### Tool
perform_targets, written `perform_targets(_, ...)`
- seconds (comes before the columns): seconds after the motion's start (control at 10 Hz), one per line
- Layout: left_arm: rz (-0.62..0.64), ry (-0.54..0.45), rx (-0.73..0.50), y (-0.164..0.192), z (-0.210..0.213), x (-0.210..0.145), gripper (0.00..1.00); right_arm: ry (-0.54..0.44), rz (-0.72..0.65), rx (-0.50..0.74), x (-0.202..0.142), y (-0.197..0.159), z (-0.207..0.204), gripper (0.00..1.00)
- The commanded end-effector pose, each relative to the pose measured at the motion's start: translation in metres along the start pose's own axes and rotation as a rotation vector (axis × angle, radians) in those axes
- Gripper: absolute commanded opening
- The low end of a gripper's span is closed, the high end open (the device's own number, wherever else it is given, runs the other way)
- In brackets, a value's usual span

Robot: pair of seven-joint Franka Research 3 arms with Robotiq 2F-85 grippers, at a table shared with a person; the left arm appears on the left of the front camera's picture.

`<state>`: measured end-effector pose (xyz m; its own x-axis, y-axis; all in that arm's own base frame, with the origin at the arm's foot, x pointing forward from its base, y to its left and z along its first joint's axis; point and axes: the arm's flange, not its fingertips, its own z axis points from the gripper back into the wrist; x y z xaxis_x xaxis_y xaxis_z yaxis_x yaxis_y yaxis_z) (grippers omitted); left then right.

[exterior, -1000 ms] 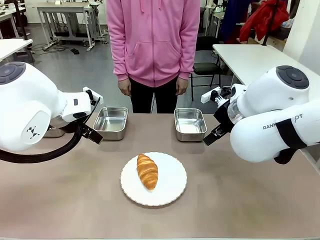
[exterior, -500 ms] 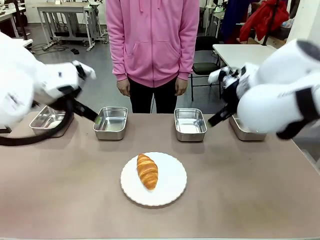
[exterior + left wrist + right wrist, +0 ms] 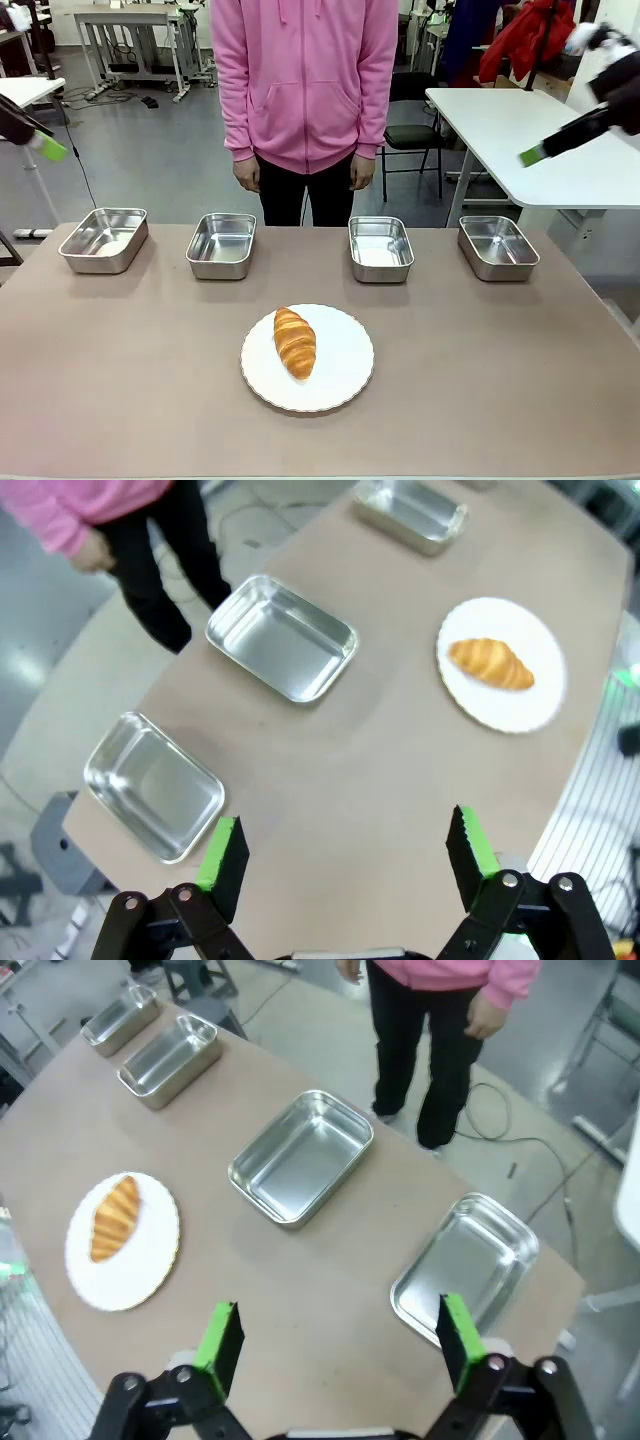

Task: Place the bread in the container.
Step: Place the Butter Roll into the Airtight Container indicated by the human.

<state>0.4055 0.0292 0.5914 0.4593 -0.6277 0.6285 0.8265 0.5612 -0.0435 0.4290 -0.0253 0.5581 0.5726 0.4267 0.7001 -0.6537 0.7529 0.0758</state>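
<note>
While both arms hang high and wide of the surface, nothing is gripped. Left fingers (image 3: 226, 855) stand wide apart and empty; right fingers (image 3: 219, 1340) the same. Golden-brown ridged croissant (image 3: 295, 342) lies on the round white scallop-edged plate (image 3: 345, 360), long axis roughly near-to-far, centre-front of the brown surface (image 3: 130, 380). It is not yet in any tray. Four shallow rectangular stainless-steel trays sit in a row along the far edge, all empty: far-left tray (image 3: 103, 238), inner-left tray (image 3: 222, 245), inner-right tray (image 3: 380, 248), far-right tray (image 3: 497, 247). Cannot tell which one is meant; the two inner ones are nearest the plate.

Step in hand, by my read: reach and pick. To do it well:
- Come straight down over the croissant, fingers across its narrow width at the thick middle, not the tapered ends.
- Close gently; the crust likely crushes and flakes.
- Keep the pads low enough to catch the sides but off the plate, which may slide.
- Lift clear before travelling, then release low inside the tray.

Room: bare surface all round the plate, trays well apart from each other. Watch the tray rims on entry, and the person in the pink hoodie (image 3: 305, 80) standing just behind the far edge, between the inner trays.
</note>
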Motion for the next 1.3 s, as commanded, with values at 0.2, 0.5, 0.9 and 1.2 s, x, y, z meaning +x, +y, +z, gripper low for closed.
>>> perform_targets(0.2,-0.254,-0.09,-0.106,0.055,0.024,-0.02,1.0,-0.058,0.016,0.208,-0.014,-0.074,0.006,1.0)
perform_targets(0.5,-0.155,-0.001,-0.085,0.027,0.019,-0.011,1.0,-0.039,-0.04,0.113,-0.014,-0.045,0.019,1.0)
perform_targets(0.9,-0.159,-0.018,-0.069,0.039,0.028,-0.012,1.0,-0.135,0.019,0.181,0.002,-0.067,0.02,1.0)
perform_targets(1.2,-0.142,-0.105,-0.074,0.052,0.051,-0.001,1.0,-0.213,0.042,0.197,0.003,-0.08,0.034,1.0)
